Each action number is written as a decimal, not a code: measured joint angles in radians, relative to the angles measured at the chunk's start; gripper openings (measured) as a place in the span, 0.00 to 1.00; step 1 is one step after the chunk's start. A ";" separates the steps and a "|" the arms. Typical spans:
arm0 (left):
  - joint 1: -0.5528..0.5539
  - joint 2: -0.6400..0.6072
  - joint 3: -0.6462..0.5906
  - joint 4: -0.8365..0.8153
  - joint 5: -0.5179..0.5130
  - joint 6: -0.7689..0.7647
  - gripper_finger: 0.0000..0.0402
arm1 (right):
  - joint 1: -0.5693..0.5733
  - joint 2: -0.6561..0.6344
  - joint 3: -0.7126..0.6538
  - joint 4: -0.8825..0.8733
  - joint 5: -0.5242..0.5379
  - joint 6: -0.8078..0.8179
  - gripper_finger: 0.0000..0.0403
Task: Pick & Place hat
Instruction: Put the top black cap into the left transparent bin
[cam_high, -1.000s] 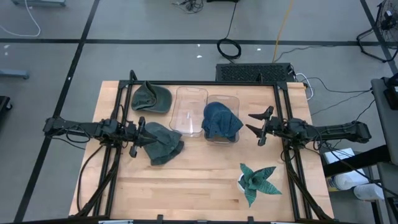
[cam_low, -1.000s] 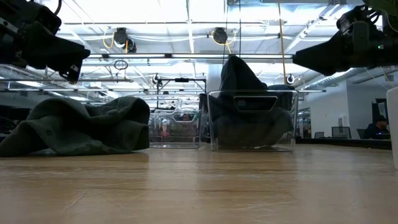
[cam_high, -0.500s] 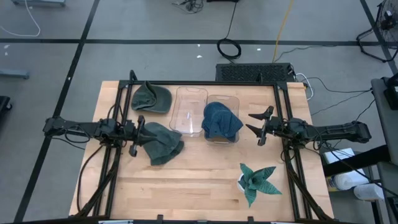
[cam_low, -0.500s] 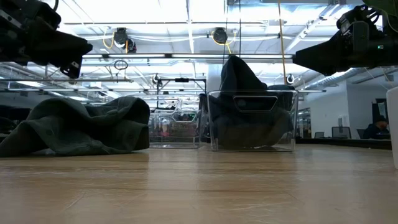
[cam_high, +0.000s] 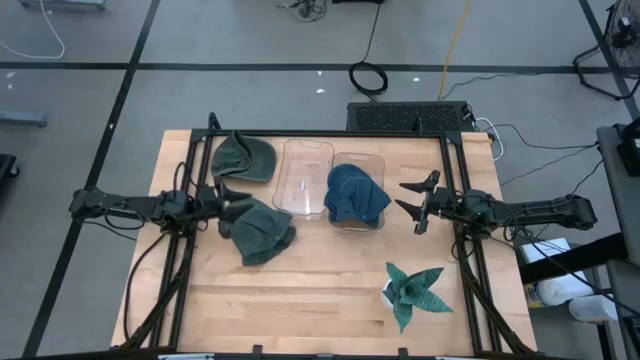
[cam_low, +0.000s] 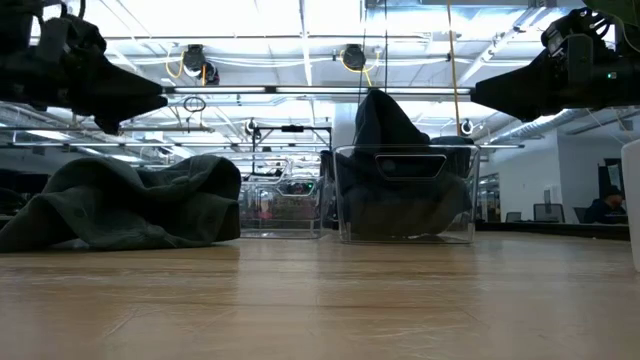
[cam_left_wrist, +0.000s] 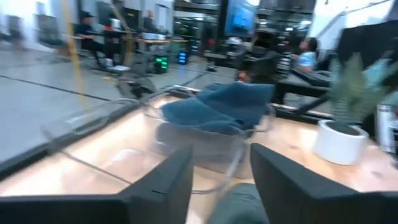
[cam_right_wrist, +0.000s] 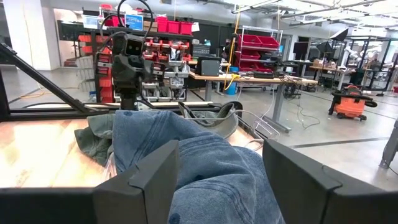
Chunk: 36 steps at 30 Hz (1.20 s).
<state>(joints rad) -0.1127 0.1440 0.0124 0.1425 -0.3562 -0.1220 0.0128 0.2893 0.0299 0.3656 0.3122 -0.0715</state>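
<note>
Where a second ago the left gripper (cam_high: 228, 204) hovered above the dark green hat (cam_high: 262, 229) with its fingers nearly together, it now stands rotated and still clear of the cloth, fingers parted to a moderate gap and nothing between them. That hat lies crumpled on the table (cam_high: 310, 290), just left of the empty clear bin (cam_high: 303, 178); it has not shifted. A second green hat (cam_high: 243, 156) lies beyond it, near the table's far left corner.

Right of the empty bin, touching it, stands the other clear bin (cam_high: 372, 218) holding the blue hat (cam_high: 353, 194) (heaped well above the rim, as the low view shows (cam_low: 385, 125)). The right gripper (cam_high: 417, 203) hovers just right of that bin, fingers spread wide and empty, unchanged.

The high view shows the potted plant (cam_high: 414, 289) near the front, right of the bins. From the left wrist view, the green hat (cam_left_wrist: 239, 205) peeks up between the fingers (cam_left_wrist: 163, 186), with the blue hat (cam_left_wrist: 217, 107) ahead.
</note>
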 joint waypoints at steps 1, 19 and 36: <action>0.000 0.000 0.000 0.000 -0.021 0.009 0.46 | 0.000 0.000 0.000 0.000 0.000 0.000 0.55; 0.000 0.027 0.262 -0.149 -0.272 0.090 0.57 | 0.000 0.000 0.000 0.000 0.000 0.000 0.55; 0.000 0.431 0.737 -0.303 -0.589 0.268 0.57 | 0.000 0.000 0.000 0.000 0.000 0.000 0.55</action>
<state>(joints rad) -0.1127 0.5754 0.7491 -0.1607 -0.9451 0.1461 0.0130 0.2893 0.0299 0.3656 0.3119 -0.0715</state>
